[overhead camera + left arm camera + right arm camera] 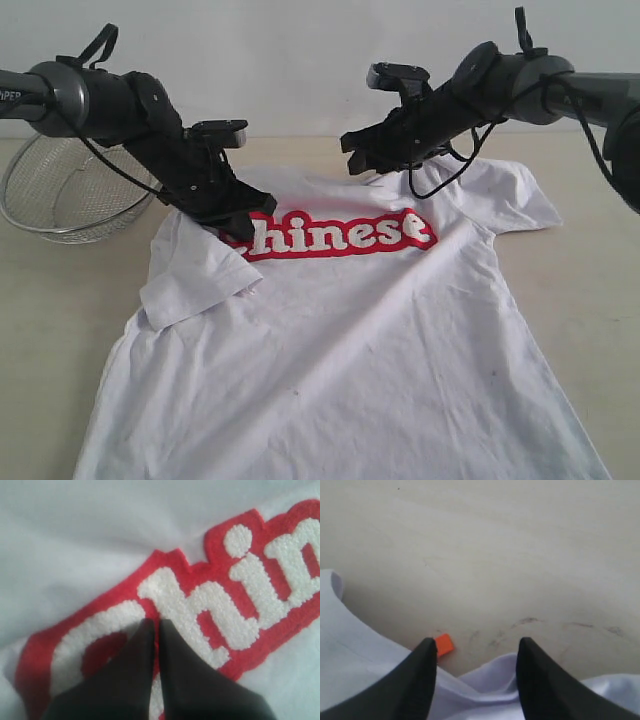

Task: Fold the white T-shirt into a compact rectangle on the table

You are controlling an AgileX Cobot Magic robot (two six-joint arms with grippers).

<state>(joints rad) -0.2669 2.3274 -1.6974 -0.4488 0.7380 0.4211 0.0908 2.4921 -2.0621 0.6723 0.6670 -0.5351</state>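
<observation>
One wire basket [60, 215] on table [50, 330], near white T-shirt [350, 340]

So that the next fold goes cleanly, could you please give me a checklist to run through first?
1. T-shirt flat, front up on table: ok.
2. Sleeve on the left arm's side folded in: ok.
3. Other sleeve folded in: not ok, it lies spread.
4. Left gripper shut, tips on lettering; cloth pinched: cannot tell.
5. Right gripper open at collar beside orange tag: ok.
6. Hem lying straight: cannot tell, out of frame.
</observation>
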